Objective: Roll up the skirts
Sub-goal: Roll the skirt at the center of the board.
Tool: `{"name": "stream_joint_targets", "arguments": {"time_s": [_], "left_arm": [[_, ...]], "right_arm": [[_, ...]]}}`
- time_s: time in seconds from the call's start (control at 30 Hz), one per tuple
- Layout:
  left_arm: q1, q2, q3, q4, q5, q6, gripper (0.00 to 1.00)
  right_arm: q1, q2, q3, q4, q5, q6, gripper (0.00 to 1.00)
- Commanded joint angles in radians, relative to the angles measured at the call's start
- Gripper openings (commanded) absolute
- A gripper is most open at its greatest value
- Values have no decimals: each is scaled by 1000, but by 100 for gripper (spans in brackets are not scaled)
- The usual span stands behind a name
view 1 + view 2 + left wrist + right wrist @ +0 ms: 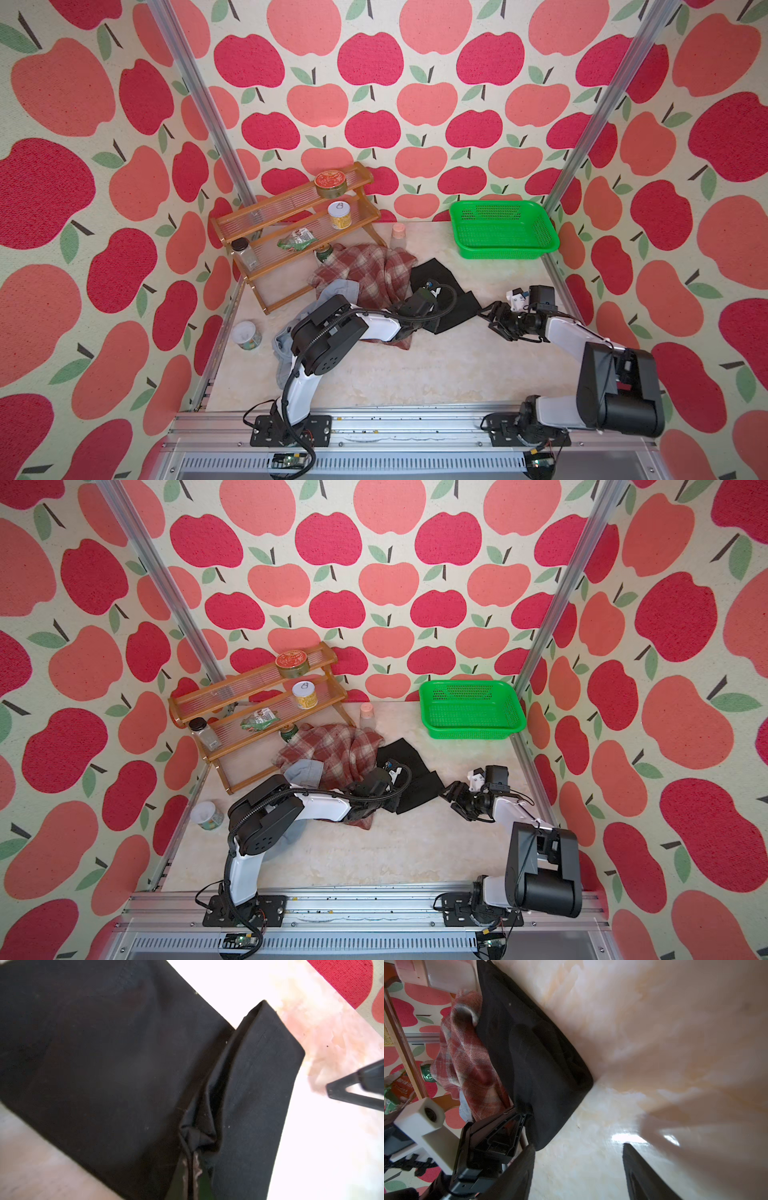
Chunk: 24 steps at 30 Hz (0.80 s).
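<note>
I think you were on the first skirt, just starting its roll. Your left gripper (192, 1164) was clenched tight on a pinch of the black skirt (434, 272), at the edge that was folded over once. The black skirt lay on the counter (415, 374), mostly flat, touching the plaid skirt (370, 270) beside it. The denim skirt (341, 291) lay crumpled under your left arm. None of the three looked rolled yet.

Your right gripper (579, 1174) was spread wide and held nothing. It hung low over the bare counter, near the folded edge but not touching it.

Next, I think you needed to bring the right gripper to the far end of that fold and grab it. Then both grippers could turn the edge over together, so the roll came out even and not twisted.
</note>
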Motion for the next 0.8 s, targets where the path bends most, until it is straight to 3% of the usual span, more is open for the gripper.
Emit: {"name": "stream_joint_targets", "arguments": {"time_s": [0.0,0.23,0.5,0.57,0.63,0.67,0.77], "left_arm": [[-2,28,-20,-19,-42,-44,0],[2,20,-35,-14,-46,-58,0],[15,36,-29,-21,-12,-61,1],[19,39,-24,-22,1,-54,3],[24,45,-20,-21,19,-54,12],[27,45,-19,-19,26,-54,24],[29,26,-38,26,31,-26,42]], "right_arm": [[26,62,10,103,24,36,69],[45,188,11,231,44,86,65],[54,337,11,413,2,168,55],[57,350,8,440,-2,183,48],[59,358,10,464,-14,197,35],[60,358,11,469,-21,200,28],[62,343,25,446,-23,200,21]]}}
